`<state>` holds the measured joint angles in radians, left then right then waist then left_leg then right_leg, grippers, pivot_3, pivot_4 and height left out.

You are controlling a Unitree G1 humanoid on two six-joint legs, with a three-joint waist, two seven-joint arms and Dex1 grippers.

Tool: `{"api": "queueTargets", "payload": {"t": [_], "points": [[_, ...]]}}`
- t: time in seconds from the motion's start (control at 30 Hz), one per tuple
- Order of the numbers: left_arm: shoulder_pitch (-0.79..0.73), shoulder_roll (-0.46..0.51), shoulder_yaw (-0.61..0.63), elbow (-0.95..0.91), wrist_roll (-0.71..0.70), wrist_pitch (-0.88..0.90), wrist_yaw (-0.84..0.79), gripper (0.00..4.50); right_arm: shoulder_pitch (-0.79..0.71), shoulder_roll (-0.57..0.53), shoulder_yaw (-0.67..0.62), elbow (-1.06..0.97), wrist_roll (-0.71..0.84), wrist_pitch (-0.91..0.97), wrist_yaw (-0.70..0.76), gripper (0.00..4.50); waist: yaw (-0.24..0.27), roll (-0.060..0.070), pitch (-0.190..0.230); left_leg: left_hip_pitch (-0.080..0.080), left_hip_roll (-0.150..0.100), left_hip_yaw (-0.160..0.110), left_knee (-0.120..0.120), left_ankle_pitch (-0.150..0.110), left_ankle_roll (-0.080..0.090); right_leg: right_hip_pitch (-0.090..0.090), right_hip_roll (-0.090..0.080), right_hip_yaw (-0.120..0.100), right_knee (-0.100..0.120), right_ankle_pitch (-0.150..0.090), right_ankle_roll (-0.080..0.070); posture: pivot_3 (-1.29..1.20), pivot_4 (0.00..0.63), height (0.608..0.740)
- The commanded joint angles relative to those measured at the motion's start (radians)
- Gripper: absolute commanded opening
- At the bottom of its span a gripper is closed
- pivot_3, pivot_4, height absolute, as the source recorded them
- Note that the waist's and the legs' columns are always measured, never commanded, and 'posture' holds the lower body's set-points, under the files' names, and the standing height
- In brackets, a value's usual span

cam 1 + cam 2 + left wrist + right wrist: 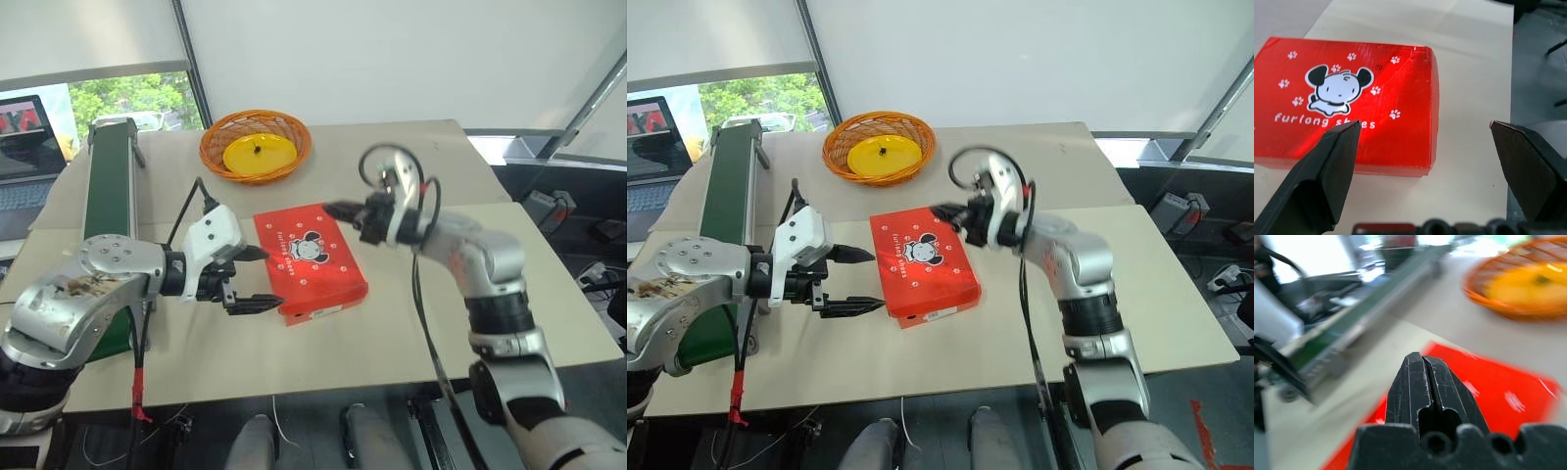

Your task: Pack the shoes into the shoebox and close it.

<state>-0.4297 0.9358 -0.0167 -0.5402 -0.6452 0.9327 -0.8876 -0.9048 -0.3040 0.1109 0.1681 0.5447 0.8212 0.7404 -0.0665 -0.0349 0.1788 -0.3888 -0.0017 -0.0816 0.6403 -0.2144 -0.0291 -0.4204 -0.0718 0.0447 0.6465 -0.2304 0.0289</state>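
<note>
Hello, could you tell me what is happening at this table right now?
The robot is working on a red shoebox that lies closed on the table. Its left end effector hangs open beside the box's near left corner, holding nothing. Its right end effector is shut and empty, poised over the lid's far edge. No shoes are visible outside the box. An orange basket with a yellow plate sits behind.

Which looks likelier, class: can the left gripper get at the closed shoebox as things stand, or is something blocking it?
Probably yes. The left gripper is open beside the shoebox, and nothing lies between them.
</note>
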Motion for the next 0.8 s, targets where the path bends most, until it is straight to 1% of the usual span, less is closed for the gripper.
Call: {"api": "queueTargets", "payload": {"t": [0.03,0.13,0.2,0.23,0.27,0.33,0.37,0.43,0.53,0.63,0.67,0.73,0.8], "points": [[0.007,-0.012,0.036,-0.049,-0.006,0.004,0.042,4.50,-0.023,0.078,0.143,0.225,-0.138,-0.152,0.081,0.08,-0.002,0.000,0.000,0.000,0.000,0.001,0.000,0.000,0.001,0.000,0.000,0.000,0.000,0.000,0.000,0.00,0.150,0.740],[0.018,-0.013,0.047,-0.065,-0.008,0.012,0.068,4.50,-0.041,0.136,0.246,0.453,-0.292,-0.312,0.088,0.08,-0.001,0.000,0.000,-0.002,-0.001,0.001,0.000,0.000,0.000,-0.003,-0.001,0.000,0.000,0.000,-0.001,0.00,0.150,0.740],[0.032,-0.009,0.060,-0.081,-0.015,0.019,0.079,4.50,-0.049,0.167,0.312,0.624,-0.408,-0.433,0.037,0.08,-0.003,0.000,0.000,-0.002,-0.001,0.001,0.000,0.000,0.000,-0.003,-0.002,0.000,0.000,0.000,-0.001,0.00,0.150,0.740],[0.039,-0.006,0.066,-0.089,-0.018,0.023,0.082,4.50,-0.051,0.177,0.325,0.679,-0.443,-0.478,0.021,0.08,-0.005,-0.001,-0.001,0.001,-0.001,0.001,0.000,0.000,0.000,0.000,-0.002,0.001,0.000,0.000,-0.001,0.00,0.150,0.740],[0.045,-0.004,0.071,-0.095,-0.020,0.025,0.086,4.50,-0.052,0.182,0.335,0.715,-0.471,-0.515,0.014,0.08,-0.006,-0.002,-0.002,0.003,-0.001,0.002,0.000,-0.001,0.000,0.001,-0.002,0.001,0.000,0.001,-0.001,0.00,0.150,0.740],[0.055,0.003,0.082,-0.100,-0.020,0.027,0.090,4.50,-0.048,0.183,0.313,0.702,-0.472,-0.529,0.046,0.08,-0.005,-0.001,-0.002,0.010,0.000,0.002,0.000,-0.001,0.000,0.008,-0.001,0.001,0.000,0.000,0.000,0.00,0.150,0.740],[0.060,0.005,0.087,-0.102,-0.021,0.028,0.092,4.50,-0.044,0.182,0.289,0.669,-0.451,-0.513,0.072,0.08,-0.005,-0.001,-0.002,0.018,0.001,0.002,0.000,-0.001,0.000,0.016,0.001,0.001,0.000,-0.004,0.005,0.00,0.150,0.740],[0.065,0.008,0.089,-0.098,-0.018,0.022,0.094,4.50,-0.033,0.170,0.219,0.539,-0.371,-0.434,0.123,0.08,0.001,-0.001,-0.002,0.022,0.003,0.001,0.000,-0.001,0.000,0.019,0.003,0.001,-0.001,-0.005,0.005,0.00,0.150,0.740],[0.064,0.003,0.081,-0.084,-0.010,0.006,0.099,4.50,0.010,0.105,0.118,0.208,-0.211,-0.228,0.199,0.08,0.007,0.000,-0.001,0.020,0.004,0.001,0.000,0.000,0.000,0.018,0.004,0.001,0.000,-0.004,0.004,0.00,0.150,0.740],[0.052,-0.016,0.076,-0.065,-0.011,-0.011,0.098,4.50,0.079,-0.020,0.068,-0.120,-0.086,-0.079,0.275,0.08,0.012,0.001,0.000,0.011,0.004,0.000,0.001,0.000,-0.001,0.010,0.005,0.001,0.000,-0.003,0.002,0.00,0.150,0.740],[0.048,-0.023,0.075,-0.057,-0.013,-0.018,0.097,4.50,0.102,-0.065,0.051,-0.211,-0.055,-0.039,0.286,0.31,0.013,0.001,0.000,0.007,0.004,0.000,0.001,0.000,-0.001,0.006,0.004,0.001,0.000,0.000,-0.002,0.00,0.150,0.740],[0.044,-0.039,0.075,-0.045,-0.004,-0.041,0.100,4.50,0.143,-0.143,0.018,-0.340,0.003,0.043,0.291,0.80,0.020,0.001,0.000,-0.002,0.004,0.000,0.001,0.000,0.000,-0.003,0.004,0.000,0.001,0.001,-0.004,0.00,0.150,0.740],[0.041,-0.065,0.090,-0.035,-0.012,-0.058,0.108,4.50,0.191,-0.227,-0.002,-0.437,0.024,0.087,0.294,1.51,0.022,0.001,0.000,-0.002,0.004,0.000,0.001,-0.002,0.002,-0.003,0.004,0.000,0.000,0.001,-0.004,0.00,0.150,0.740]]}}
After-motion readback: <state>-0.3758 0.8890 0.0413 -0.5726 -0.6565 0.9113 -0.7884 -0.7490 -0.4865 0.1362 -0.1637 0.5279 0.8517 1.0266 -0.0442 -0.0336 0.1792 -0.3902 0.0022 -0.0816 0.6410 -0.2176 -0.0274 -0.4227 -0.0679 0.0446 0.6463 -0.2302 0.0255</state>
